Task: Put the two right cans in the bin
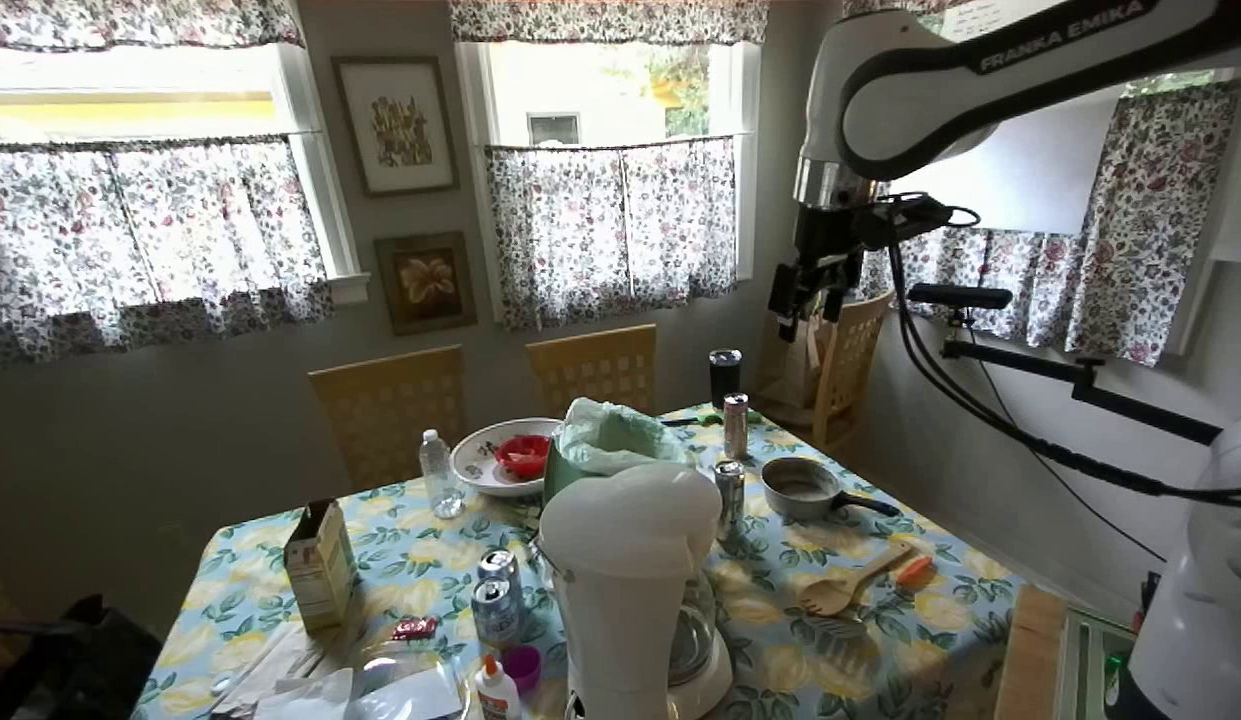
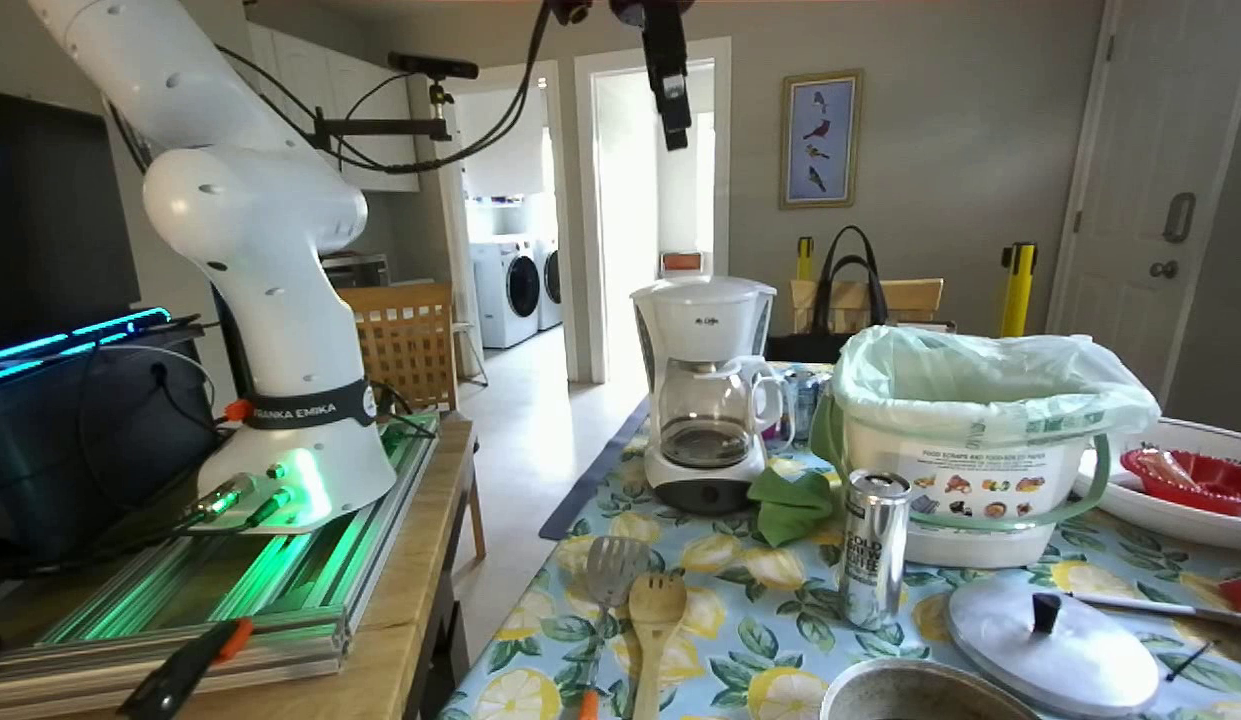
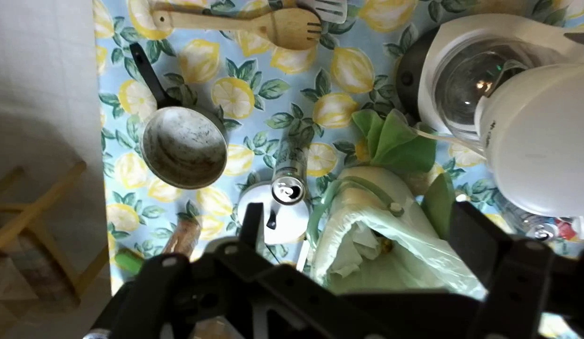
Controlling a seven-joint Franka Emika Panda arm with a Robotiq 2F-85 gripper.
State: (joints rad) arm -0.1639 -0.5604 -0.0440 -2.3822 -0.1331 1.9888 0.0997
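Gripper (image 3: pixel 360 221): fingers spread wide apart, nothing between them, hanging well above the table (image 1: pixel 420 560). In the wrist view the gap frames the bin (image 2: pixel 965 490) rather than a can. Step in hand, as judged: reaching for the first can; both targets stand outside the bin.

Silver can (image 2: pixel 873 550): upright, just beside the bin. Pink can (image 1: pixel 736 430): upright, near the pan (image 3: pixel 184 147); the gripper covers part of it in the wrist view.

Recommended: shift over the silver can first, centre the fingers on its top, and turn them so neither lands on the bin or the nearby lid (image 2: pixel 1065 655). Descend straight and squeeze lightly, since thin walls would likely dent. Raise the can until its base clears the bag (image 2: pixel 980 410), whose loose edge could snag, then release over the middle of the opening. For the pink can, watch the dark tumbler (image 1: pixel 725 382) near it. The two cans (image 1: pixel 497 612) by the coffee maker (image 1: pixel 620 620) appear outside scope.
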